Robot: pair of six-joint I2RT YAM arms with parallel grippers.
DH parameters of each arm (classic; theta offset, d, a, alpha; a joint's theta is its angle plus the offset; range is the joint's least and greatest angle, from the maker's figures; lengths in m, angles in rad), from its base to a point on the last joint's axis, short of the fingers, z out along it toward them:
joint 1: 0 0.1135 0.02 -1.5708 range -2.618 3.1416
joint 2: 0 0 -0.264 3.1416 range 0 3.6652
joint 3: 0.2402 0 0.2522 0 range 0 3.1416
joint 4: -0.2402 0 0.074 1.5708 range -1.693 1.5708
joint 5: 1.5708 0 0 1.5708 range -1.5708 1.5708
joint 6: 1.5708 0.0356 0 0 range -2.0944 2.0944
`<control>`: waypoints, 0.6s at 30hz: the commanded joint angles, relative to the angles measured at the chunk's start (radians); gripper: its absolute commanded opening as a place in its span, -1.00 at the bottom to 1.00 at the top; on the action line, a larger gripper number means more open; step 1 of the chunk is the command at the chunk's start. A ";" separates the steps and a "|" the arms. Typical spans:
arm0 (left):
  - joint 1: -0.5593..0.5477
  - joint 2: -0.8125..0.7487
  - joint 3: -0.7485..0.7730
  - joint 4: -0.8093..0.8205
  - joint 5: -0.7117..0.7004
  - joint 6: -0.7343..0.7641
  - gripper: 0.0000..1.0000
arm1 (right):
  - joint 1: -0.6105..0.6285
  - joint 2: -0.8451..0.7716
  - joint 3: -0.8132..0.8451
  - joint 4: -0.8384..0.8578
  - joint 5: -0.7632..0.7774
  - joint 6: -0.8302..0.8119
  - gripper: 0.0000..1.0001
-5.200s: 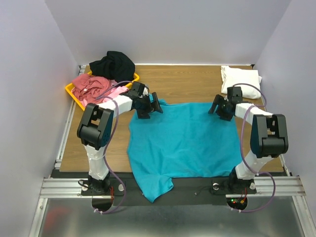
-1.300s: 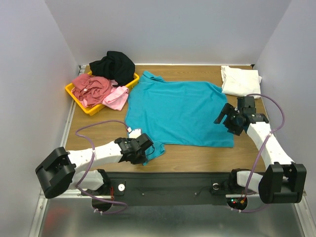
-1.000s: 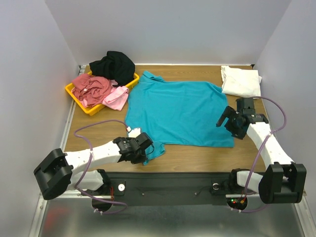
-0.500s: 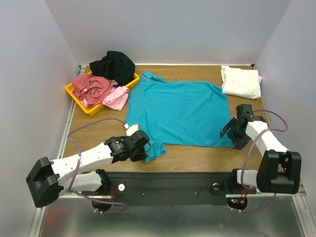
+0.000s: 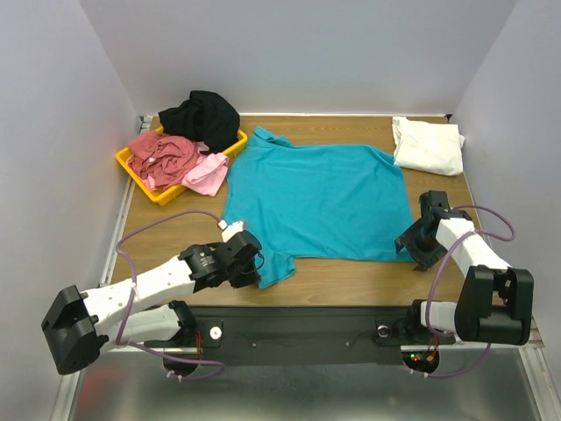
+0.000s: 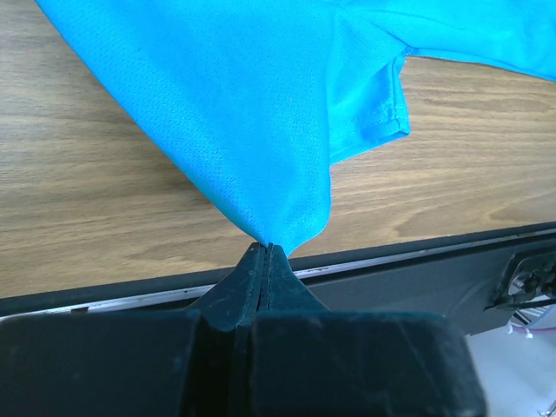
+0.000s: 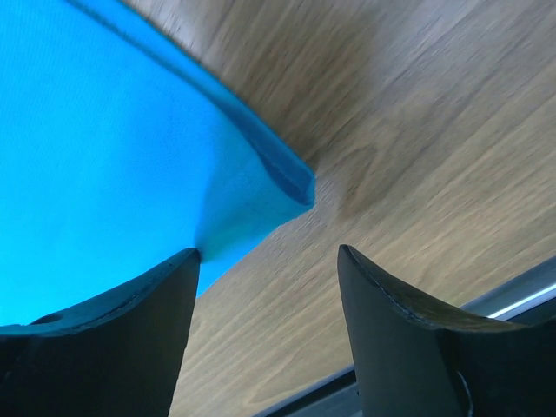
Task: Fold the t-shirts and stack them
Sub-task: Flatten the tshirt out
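Observation:
The teal t-shirt (image 5: 316, 197) lies spread flat across the middle of the table. My left gripper (image 5: 252, 272) is at its near-left corner, shut on a pinch of the teal cloth (image 6: 269, 165) that rises to the fingertips (image 6: 265, 249). My right gripper (image 5: 412, 244) sits low at the shirt's near-right corner (image 7: 291, 182). It stands open (image 7: 268, 256): one finger rests on the teal edge and the other is over bare wood. The white t-shirt (image 5: 429, 145) lies folded at the back right. The black (image 5: 200, 114), dusty red (image 5: 162, 151) and pink (image 5: 209, 174) t-shirts are heaped at the back left.
A yellow tray (image 5: 158, 195) at the back left holds the red and pink shirts, and the black one drapes over its far end. A black rail (image 6: 434, 252) runs along the table's near edge, close to both grippers. Walls close in the table on three sides.
My right gripper has come nearer to the shirt's near-right corner, and its jaws have narrowed. My left arm has drawn slightly back, now pinching the teal cloth.

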 commanded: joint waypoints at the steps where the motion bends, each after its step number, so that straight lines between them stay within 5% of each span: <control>1: 0.005 -0.029 -0.025 -0.010 0.004 0.000 -1.00 | -0.028 -0.025 0.003 -0.005 0.067 0.035 0.39; 18: 0.017 -0.061 -0.047 -0.019 0.005 -0.008 -1.00 | -0.069 0.007 -0.005 -0.002 0.096 0.068 0.14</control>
